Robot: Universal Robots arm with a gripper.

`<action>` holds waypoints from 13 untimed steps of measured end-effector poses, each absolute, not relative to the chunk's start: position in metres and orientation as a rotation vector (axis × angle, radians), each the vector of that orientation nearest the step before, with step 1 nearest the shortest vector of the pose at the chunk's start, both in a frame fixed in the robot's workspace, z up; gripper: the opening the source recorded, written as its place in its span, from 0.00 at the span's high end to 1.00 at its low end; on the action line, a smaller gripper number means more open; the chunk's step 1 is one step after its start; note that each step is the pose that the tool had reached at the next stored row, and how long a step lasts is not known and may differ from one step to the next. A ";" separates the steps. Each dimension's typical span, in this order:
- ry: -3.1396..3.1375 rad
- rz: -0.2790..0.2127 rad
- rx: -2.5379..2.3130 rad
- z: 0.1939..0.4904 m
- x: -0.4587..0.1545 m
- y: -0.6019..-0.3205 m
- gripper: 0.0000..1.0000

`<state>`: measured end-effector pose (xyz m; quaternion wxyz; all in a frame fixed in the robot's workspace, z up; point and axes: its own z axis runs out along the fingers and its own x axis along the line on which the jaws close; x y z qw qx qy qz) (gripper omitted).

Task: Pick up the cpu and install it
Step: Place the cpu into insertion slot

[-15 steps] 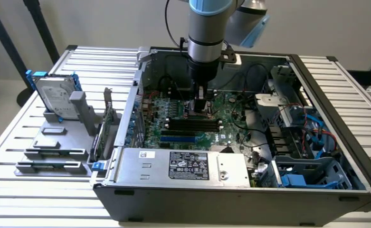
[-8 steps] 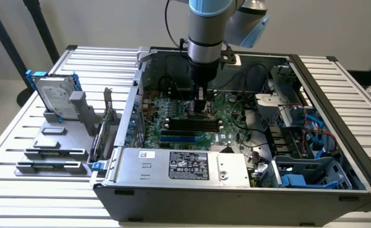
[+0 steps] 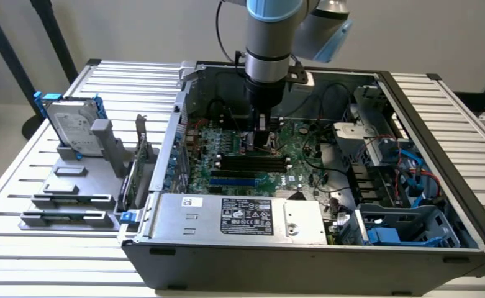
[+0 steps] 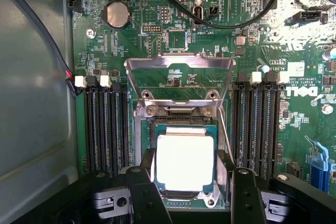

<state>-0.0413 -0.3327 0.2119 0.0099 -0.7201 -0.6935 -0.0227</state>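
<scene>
White slatted tabletop (image 3: 27, 186) is carrying an open computer case (image 3: 308, 261). Inside it, the cpu (image 4: 185, 162) is lying flat in the socket (image 4: 178, 110) with its silver top facing up. It is nearly square, its edges running parallel to the memory slots (image 4: 105, 124) flanking the socket. The gripper (image 4: 188, 177) is clamping the cpu, black fingers (image 4: 147, 192) pressing two opposite edges. The load plate (image 4: 178, 64) is standing hinged open at the socket's far edge.
</scene>
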 end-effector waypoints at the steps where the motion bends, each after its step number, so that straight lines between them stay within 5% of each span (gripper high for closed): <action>1: -2.167 -0.067 -2.249 0.211 -0.041 -0.332 0.45; 13: -2.179 -0.056 -2.249 0.206 -0.042 -0.328 0.45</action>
